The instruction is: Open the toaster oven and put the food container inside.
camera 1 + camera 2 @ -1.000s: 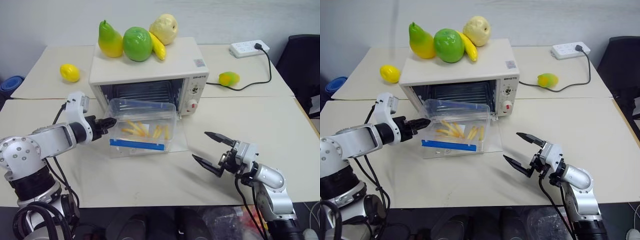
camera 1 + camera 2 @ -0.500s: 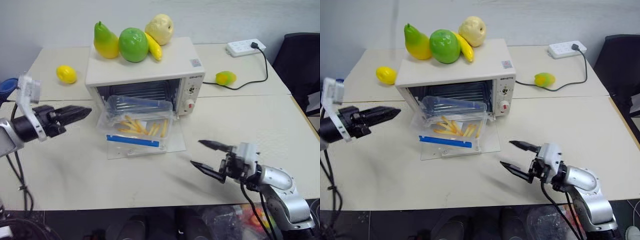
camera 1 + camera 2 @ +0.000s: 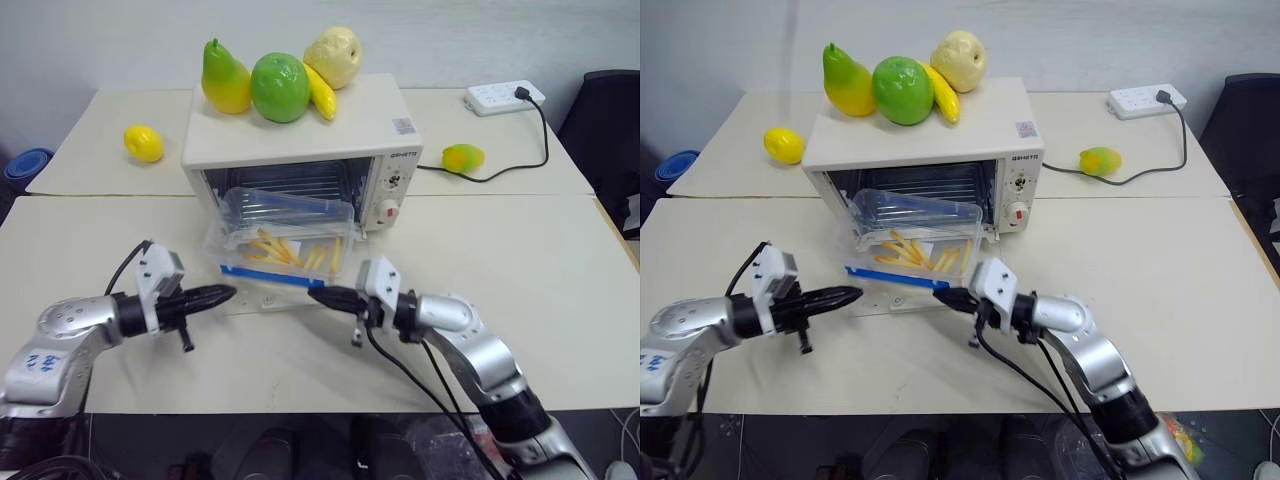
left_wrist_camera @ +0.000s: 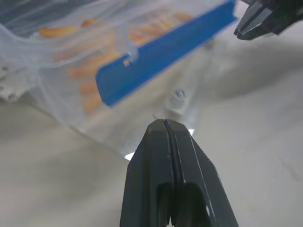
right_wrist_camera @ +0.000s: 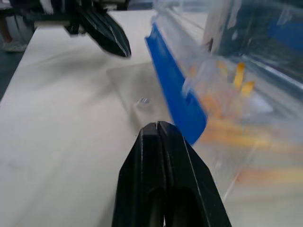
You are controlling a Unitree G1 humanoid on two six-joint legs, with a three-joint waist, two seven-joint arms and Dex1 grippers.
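Note:
The toaster oven (image 3: 372, 112) stands at the back middle of the table with its glass door (image 3: 268, 299) folded down flat. The food container (image 3: 285, 228) rests on that door, its far end in the oven mouth and its blue clip (image 4: 161, 53) toward me. My left gripper (image 3: 222, 294) is shut and empty, low over the table at the door's front left corner. Facing it from the door's front right corner is my right gripper (image 3: 318, 295), also shut and empty. Both tips sit just short of the blue clip (image 5: 174, 97).
A pear (image 3: 225, 80), a green apple (image 3: 280, 88), a banana (image 3: 322, 92) and a yellow apple (image 3: 333, 55) lie on the oven's top. A lemon (image 3: 144, 143) sits back left and a mango (image 3: 461, 157) back right, near a power strip (image 3: 505, 96) and its cable.
Both grippers have shut. The left one left the container's side, swung out left, and came down by the door's front corner. The right one swept left to the door's front edge.

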